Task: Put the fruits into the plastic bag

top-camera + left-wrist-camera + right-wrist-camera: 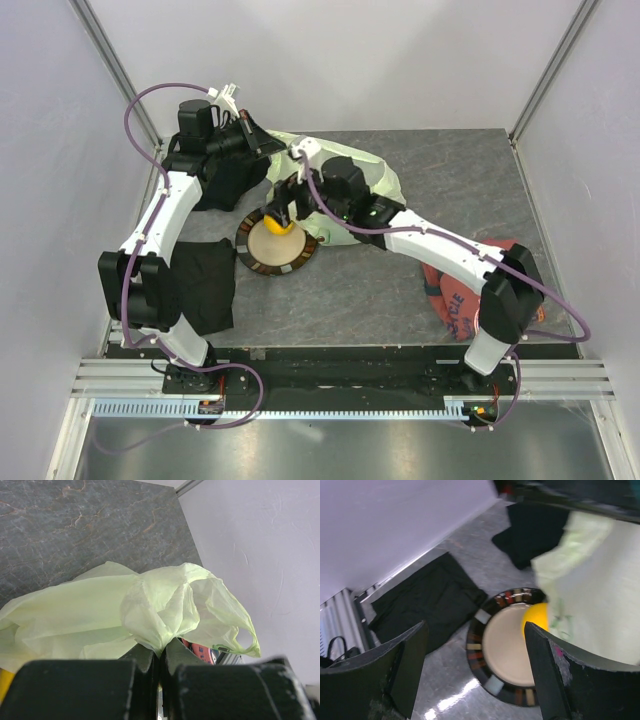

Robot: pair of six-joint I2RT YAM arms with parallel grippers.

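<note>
The pale green plastic bag [372, 180] lies crumpled at the back of the table. My left gripper [257, 141] is shut on a bunched fold of the bag [165, 605], pinched between its closed jaws [162, 650]. A yellow lemon [277, 226] sits on the far side of the dark round plate [262, 262], against the bag's edge. My right gripper [281, 212] hovers over the plate, open and empty. In the right wrist view the lemon [536, 620] lies just inside the right finger [550, 675], partly under the bag [595, 605]. No other fruits show.
Black cloths [228, 185] lie left of the plate [205, 285] and under the left arm. A red printed shirt [458, 295] lies under the right arm's elbow. The plate's rim [487, 685] shows between my right fingers. White walls enclose the table.
</note>
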